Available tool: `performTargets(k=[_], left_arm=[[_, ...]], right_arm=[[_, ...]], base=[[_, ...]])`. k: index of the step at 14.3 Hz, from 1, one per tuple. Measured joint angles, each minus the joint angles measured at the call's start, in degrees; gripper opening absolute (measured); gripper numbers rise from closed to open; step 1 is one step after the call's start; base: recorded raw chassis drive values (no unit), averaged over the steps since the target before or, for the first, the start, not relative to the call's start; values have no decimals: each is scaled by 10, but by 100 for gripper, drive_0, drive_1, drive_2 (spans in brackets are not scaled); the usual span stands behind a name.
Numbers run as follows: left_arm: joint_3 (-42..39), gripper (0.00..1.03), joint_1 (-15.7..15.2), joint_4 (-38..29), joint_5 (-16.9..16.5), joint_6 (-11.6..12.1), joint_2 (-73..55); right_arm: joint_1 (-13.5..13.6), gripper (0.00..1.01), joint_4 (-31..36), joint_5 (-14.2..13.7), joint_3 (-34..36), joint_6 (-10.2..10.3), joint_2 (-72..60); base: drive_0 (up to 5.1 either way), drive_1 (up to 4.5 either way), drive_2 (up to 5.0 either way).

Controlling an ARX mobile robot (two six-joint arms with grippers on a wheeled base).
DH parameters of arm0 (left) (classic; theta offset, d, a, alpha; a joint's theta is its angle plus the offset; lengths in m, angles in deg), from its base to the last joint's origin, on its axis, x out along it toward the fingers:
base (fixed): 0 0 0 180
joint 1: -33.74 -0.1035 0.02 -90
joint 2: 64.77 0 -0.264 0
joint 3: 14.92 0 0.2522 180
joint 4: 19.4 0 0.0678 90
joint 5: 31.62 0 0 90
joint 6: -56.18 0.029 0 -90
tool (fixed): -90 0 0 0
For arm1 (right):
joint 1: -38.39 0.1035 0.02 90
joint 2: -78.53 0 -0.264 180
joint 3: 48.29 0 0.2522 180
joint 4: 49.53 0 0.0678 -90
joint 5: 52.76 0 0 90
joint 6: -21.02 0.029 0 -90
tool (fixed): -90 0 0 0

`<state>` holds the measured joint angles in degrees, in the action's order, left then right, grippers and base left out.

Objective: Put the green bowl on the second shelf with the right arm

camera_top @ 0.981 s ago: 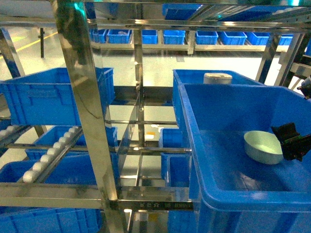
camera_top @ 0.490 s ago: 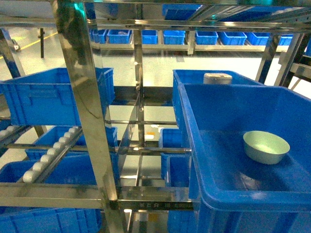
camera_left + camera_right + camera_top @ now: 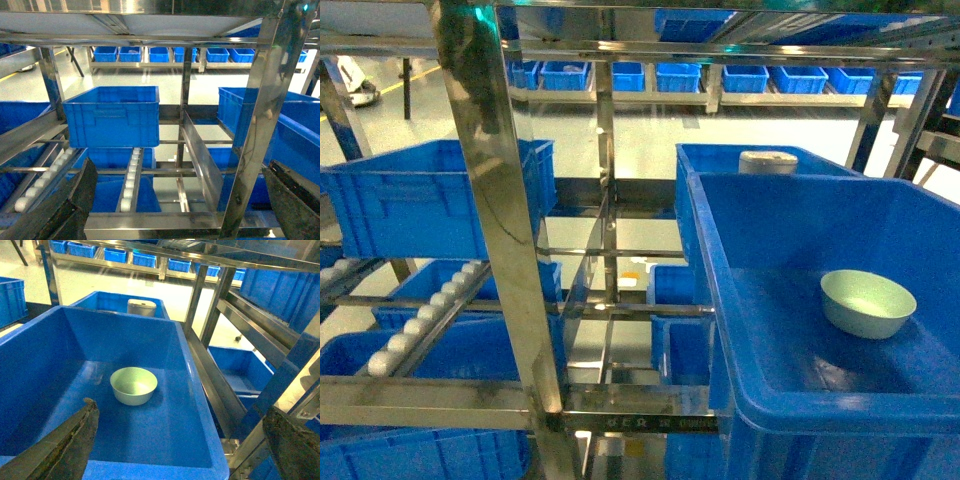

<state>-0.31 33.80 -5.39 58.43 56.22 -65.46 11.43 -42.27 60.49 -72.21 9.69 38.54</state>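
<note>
My right claw (image 3: 180, 440) stood wide, holding nothing; the green bowl (image 3: 133, 385) sat upright on the crate (image 3: 200, 405) floor just beyond it.

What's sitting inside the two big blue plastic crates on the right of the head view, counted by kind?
Small round pale mint-green plastic bowl, on the floor of the nearer blue crate: 1
Off-white round canister, in the farther blue crate; only its top shows: 1
Total: 2
</note>
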Motion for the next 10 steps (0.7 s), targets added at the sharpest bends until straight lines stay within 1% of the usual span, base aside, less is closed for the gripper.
performTargets(k=[1, 2, 3, 4, 5, 6, 8, 9, 10], left_arm=[[0, 98, 0, 0, 0, 0, 0], [0, 98, 0, 0, 0, 0, 0], [0, 98, 0, 0, 0, 0, 0], [0, 98, 0, 0, 0, 0, 0], [0, 98, 0, 0, 0, 0, 0], [0, 98, 0, 0, 0, 0, 0], [0, 98, 0, 0, 0, 0, 0], [0, 98, 0, 0, 0, 0, 0], [0, 98, 0, 0, 0, 0, 0]], right_arm=[[0, 98, -4, -1, -1, 0, -1], [1, 91, 73, 13, 18, 24, -12], [28, 78, 104, 3, 41, 62, 13], [60, 65, 84, -17, 54, 84, 50], [89, 51, 62, -47, 62, 95, 84], [110, 38, 43, -71, 68, 101, 108], [148, 12, 9, -109, 78, 105, 152], [165, 1, 6, -124, 84, 104, 170], [178, 2, 4, -137, 94, 107, 179]], base=[[0, 0, 0], [0, 0, 0], [0, 0, 0], [0, 0, 0], [0, 0, 0], [0, 0, 0], [0, 0, 0], [0, 0, 0], [0, 0, 0]])
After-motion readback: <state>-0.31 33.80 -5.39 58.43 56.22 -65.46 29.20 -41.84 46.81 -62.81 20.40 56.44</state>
